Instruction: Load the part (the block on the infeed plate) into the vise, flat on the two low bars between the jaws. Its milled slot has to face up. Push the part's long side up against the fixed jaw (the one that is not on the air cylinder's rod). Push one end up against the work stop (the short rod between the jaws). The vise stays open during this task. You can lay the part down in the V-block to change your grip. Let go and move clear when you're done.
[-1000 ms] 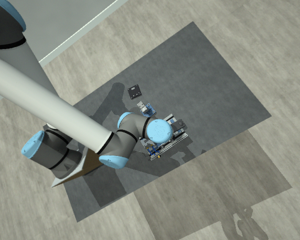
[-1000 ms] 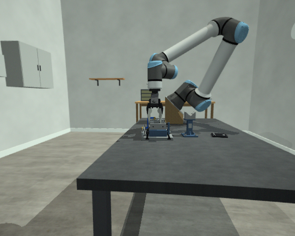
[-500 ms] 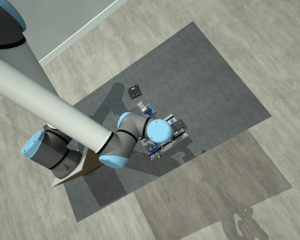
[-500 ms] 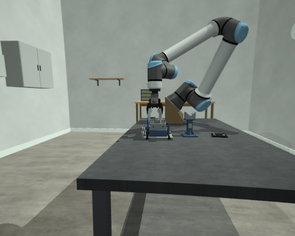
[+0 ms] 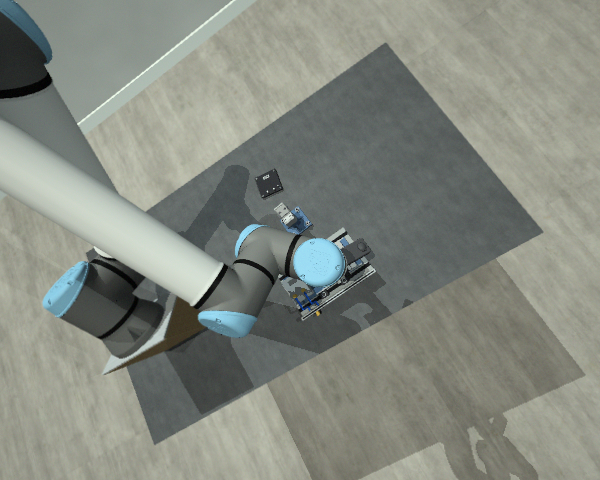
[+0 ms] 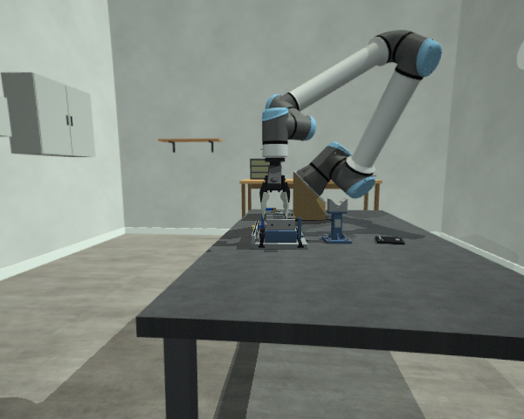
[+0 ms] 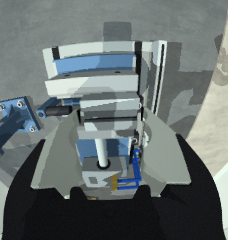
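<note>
Part: the milled block (image 7: pixel 110 106) lies between the jaws of the vise (image 5: pixel 339 295) (image 6: pixel 280 236) (image 7: pixel 94 63); the low bars under it are hidden.
Long axis: crosswise in the wrist view, along the fixed jaw (image 6: pixel 280 223) (image 7: pixel 91 86) and running from one finger side to the other.
Slot: a dark lengthwise line shows near the moving jaw (image 7: pixel 105 131), but whether it is the milled slot cannot be told.
Fixed jaw contact: the block's long side is close beside it; touching or just apart, unclear.
Work stop: the black-sleeved rod (image 7: pixel 59 111) points at the block's left end in the wrist view; contact cannot be confirmed.
Gripper (image 6: pixel 275 215) (image 7: pixel 110 108): fingers apart, clamped on nothing, straddling the block's ends from above.
Air cylinder: its rod (image 7: pixel 100 150) carries the moving jaw, with blue tubing (image 7: pixel 138 167) near one finger.
V-block (image 5: pixel 288 219) (image 6: pixel 337 206): beside the vise, unoccupied.
Infeed plate (image 5: pixel 269 183) (image 6: pixel 389 239): beyond the V-block, no block on it.
Next move: probably straight up, if seating is good; sideways drift could drag the block or catch the stop.
</note>
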